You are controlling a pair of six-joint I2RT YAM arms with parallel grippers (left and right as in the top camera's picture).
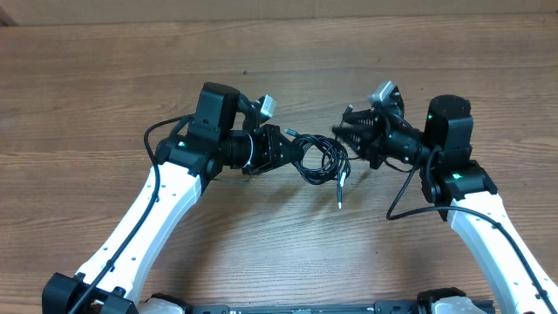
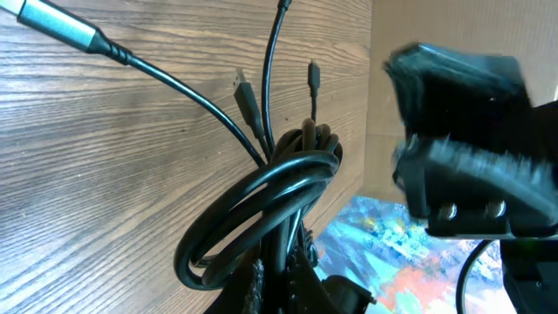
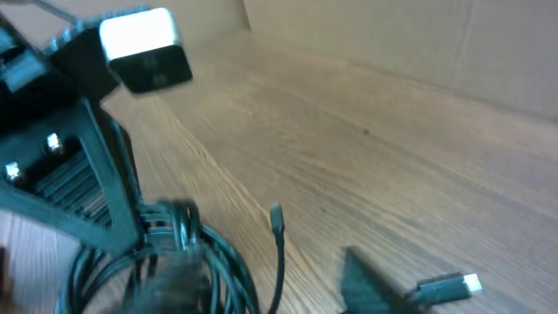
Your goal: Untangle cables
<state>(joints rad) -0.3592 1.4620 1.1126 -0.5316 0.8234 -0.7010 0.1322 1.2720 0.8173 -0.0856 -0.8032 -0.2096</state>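
Left pincer [image 1: 283, 150]: closed on the left end of the cables [image 1: 324, 157]. My left wrist view shows the coiled strands pinched at its tip.

Cables: one knotted black bundle high over the bench [image 1: 261, 52], lying between my two pincers. Its long axis runs roughly left to right, and one loose plug end [image 1: 339, 202] trails toward my base.

Right pincer [image 1: 342, 135]: just beside the bundle's right edge, no contact visible. That wrist view is blurred, but the pincer stands partly open.

Judgement: the right arm is placed to take the free side, which lies directly to its left.
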